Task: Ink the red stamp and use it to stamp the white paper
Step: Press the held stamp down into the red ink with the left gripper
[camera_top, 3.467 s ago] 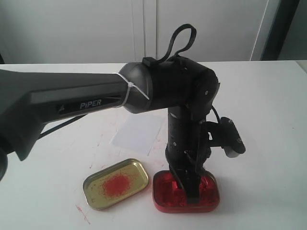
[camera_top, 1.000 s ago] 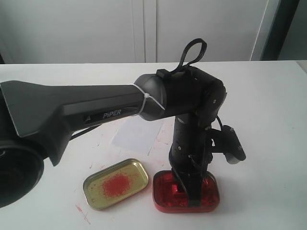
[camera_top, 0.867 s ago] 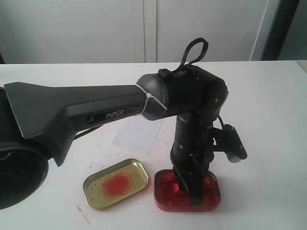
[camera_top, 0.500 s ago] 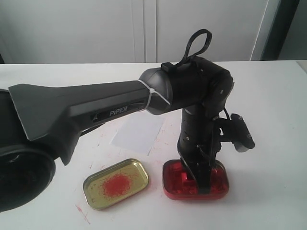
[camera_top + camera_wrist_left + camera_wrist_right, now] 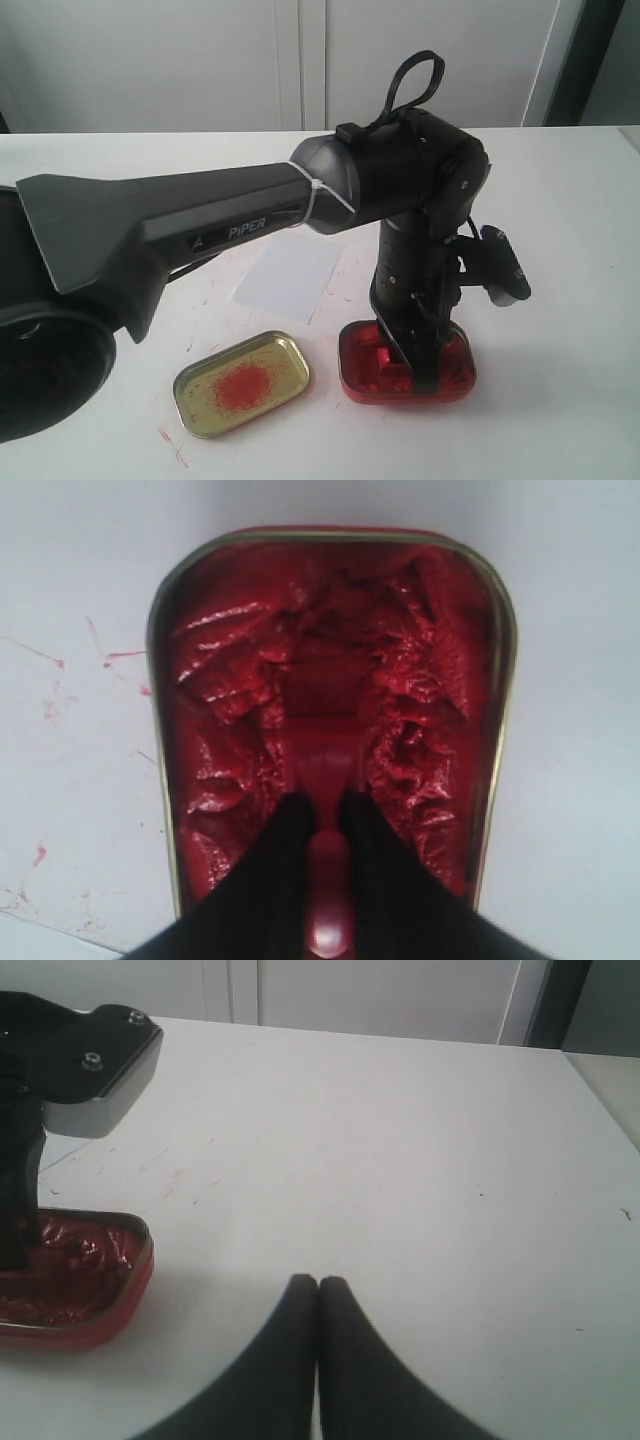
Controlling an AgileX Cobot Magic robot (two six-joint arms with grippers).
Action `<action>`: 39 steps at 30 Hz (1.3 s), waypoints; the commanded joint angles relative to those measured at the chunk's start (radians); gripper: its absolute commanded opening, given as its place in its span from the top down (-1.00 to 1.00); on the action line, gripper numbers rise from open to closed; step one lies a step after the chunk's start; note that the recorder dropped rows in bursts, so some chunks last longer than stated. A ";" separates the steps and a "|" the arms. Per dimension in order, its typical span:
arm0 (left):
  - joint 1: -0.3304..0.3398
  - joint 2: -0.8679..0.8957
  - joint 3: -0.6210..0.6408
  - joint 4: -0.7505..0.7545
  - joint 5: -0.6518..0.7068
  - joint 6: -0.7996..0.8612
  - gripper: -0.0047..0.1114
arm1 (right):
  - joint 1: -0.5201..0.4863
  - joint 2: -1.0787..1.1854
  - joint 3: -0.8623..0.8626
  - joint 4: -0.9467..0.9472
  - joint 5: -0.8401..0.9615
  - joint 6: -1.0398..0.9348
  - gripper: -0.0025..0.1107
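Note:
My left gripper [image 5: 322,805] is shut on the red stamp [image 5: 325,770], whose stem runs between the black fingers and whose flat head sits pressed in the red paste of the red tin [image 5: 330,710]. Seen from outside, the left gripper [image 5: 415,365] points straight down into the tin [image 5: 405,362], and the stamp is hard to tell from the paste. The white paper [image 5: 288,275] lies flat behind and left of the tin, partly under the arm. My right gripper [image 5: 318,1285] is shut and empty over bare table to the right of the tin [image 5: 70,1280].
A gold-coloured tin lid [image 5: 241,383] with a red smear lies left of the red tin. Red specks mark the white tabletop [image 5: 560,240] around the paper. The left arm's long black link [image 5: 190,230] spans the left half of the scene.
The red tin has slid to the right and slightly back along with the left gripper, widening the gap to the gold lid. The stamp stays in the paste.

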 commanded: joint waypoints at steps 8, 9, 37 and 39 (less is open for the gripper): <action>-0.013 -0.008 0.054 0.004 0.095 -0.053 0.92 | -0.004 -0.005 0.005 -0.002 -0.016 0.003 0.96; -0.020 -0.008 0.054 0.032 0.095 -0.054 0.92 | -0.004 -0.005 0.005 -0.002 -0.016 0.003 0.96; -0.126 0.013 0.054 0.285 0.095 -0.210 0.92 | -0.004 -0.005 0.005 -0.002 -0.016 0.003 0.96; -0.126 0.013 0.049 0.285 0.095 -0.210 0.92 | -0.004 -0.005 0.005 -0.002 -0.016 0.003 0.96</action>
